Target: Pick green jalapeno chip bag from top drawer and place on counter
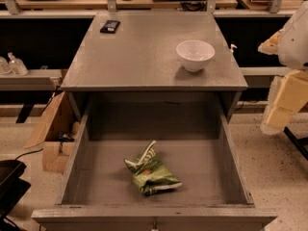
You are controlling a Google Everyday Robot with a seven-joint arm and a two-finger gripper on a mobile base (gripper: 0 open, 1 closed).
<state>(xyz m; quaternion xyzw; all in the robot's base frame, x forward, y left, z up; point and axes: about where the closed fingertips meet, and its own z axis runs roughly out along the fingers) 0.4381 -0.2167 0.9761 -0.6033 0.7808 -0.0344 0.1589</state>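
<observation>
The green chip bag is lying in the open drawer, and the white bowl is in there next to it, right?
Not quite. The camera view shows the bowl on the counter, not in the drawer. The chip bag does lie in the open drawer, by itself. The gripper is off at the right edge, outside the drawer.
</observation>
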